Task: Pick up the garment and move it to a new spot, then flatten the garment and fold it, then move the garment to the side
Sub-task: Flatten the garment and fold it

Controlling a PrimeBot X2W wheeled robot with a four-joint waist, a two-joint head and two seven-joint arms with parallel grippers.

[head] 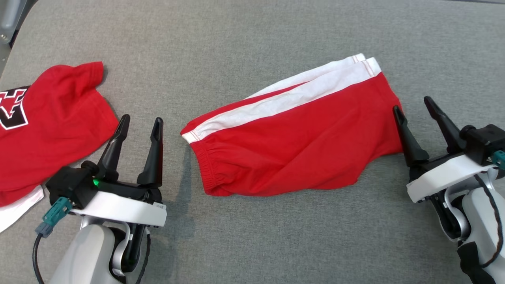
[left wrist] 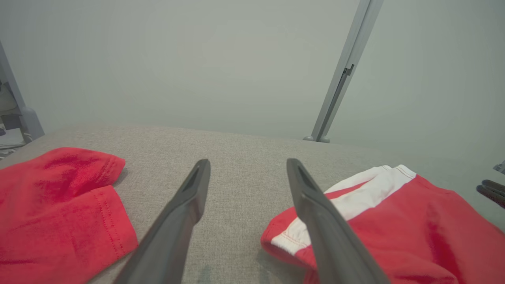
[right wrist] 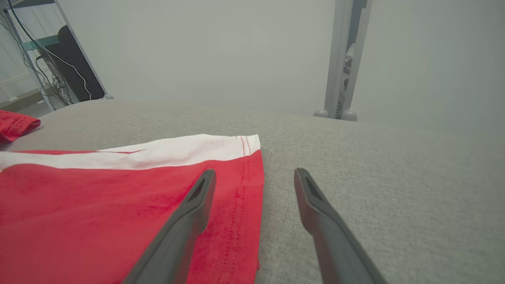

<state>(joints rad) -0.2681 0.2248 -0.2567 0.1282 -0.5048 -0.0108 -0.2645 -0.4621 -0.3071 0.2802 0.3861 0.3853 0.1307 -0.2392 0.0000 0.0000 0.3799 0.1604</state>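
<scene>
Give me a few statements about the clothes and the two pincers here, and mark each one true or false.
1. The red shorts carry a white stripe. True.
2. The left pincer grips the shorts. False: it is open and empty, beside the waistband end.
3. The right pincer is open at the shorts' leg end. True.
4. The shirt at the left is blue. False: it is red.
5. Shirt and shorts overlap. False: bare grey surface lies between them.
</scene>
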